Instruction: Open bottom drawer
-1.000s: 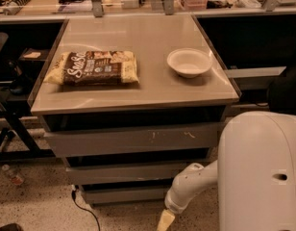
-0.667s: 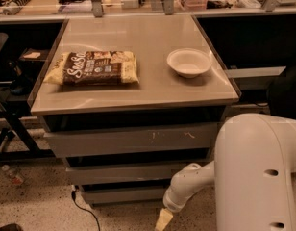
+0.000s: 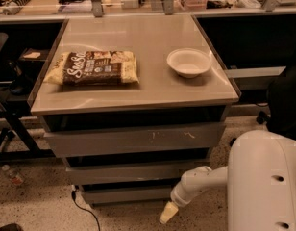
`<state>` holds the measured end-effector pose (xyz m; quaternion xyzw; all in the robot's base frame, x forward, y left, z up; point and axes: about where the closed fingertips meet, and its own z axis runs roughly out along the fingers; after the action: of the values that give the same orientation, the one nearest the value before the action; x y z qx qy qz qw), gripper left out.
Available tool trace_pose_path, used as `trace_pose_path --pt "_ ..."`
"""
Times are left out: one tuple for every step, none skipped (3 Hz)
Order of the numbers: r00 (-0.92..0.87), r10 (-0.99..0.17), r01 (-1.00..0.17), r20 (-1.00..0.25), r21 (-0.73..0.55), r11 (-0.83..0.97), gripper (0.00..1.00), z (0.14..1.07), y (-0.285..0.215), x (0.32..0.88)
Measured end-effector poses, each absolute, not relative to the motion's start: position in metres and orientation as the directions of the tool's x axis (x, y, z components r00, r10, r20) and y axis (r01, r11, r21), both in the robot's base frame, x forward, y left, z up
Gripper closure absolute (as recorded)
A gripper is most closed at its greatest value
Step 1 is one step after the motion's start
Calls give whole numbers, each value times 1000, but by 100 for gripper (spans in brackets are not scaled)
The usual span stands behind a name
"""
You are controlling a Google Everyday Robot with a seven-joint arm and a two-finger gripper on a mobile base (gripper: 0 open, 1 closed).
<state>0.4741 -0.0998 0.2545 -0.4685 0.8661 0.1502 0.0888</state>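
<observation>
The bottom drawer point(image 3: 126, 194) is the smallest, narrowest grey front, low under the cabinet, and it looks closed. Above it sit the mid-sized grey front point(image 3: 133, 172) and the widest grey front point(image 3: 133, 138) with pale scratch marks. My gripper point(image 3: 168, 212) is a yellowish tip at the end of the white arm point(image 3: 201, 182). It hangs near the floor just right of and slightly below the bottom drawer's right end, not visibly touching it.
A brown snack bag point(image 3: 92, 68) and a white bowl point(image 3: 189, 62) lie on the cabinet top point(image 3: 138, 32). A black cable point(image 3: 83, 207) trails on the speckled floor at the lower left. Dark furniture legs stand at the left, and a black chair point(image 3: 285, 105) at the right.
The large white arm body has shifted a little right and lower in view. The gripper stays near the bottom drawer's right end, slightly lower. The drawers have not moved.
</observation>
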Motion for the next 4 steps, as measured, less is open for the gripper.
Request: trace_pose_path --pt "-565 -763 -824 -313 178 537 0 235 -111 493" --pt "-559 -764 -828 -321 164 537 0 224 -113 512" --pt "-549 -768 -834 -330 146 533 0 217 -112 528" --pt "-543 -777 -838 -318 143 527 0 211 -111 527"
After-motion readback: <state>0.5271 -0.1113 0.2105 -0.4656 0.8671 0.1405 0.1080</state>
